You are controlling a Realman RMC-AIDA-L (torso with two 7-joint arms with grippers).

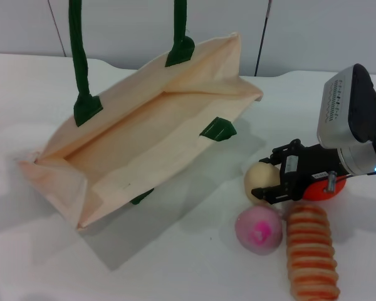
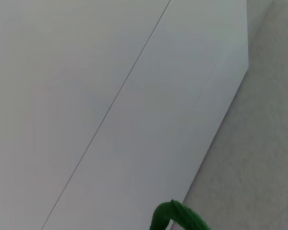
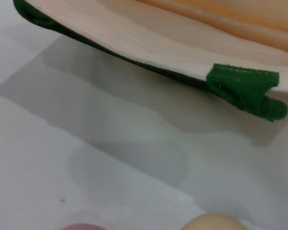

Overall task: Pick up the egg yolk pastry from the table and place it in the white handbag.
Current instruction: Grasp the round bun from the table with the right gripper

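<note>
The egg yolk pastry (image 1: 259,178), a pale cream ball, rests on the white table just right of the white handbag (image 1: 144,138). The bag stands tilted with its mouth open toward me and its green handles (image 1: 80,56) run up out of view. My right gripper (image 1: 269,175) is down at the pastry with a black finger on each side of it, open around it. In the right wrist view the pastry's top (image 3: 213,222) shows at the edge, below the bag's rim (image 3: 149,43) and a green tab (image 3: 245,88). My left gripper is out of view; the left wrist view shows only a bit of green handle (image 2: 175,215).
A pink ball with a magenta spot (image 1: 258,229) lies just in front of the pastry; its edge also shows in the right wrist view (image 3: 81,226). A striped orange-cream roll (image 1: 311,252) lies beside it. An orange fruit (image 1: 323,188) sits behind the right gripper. A wall stands behind the table.
</note>
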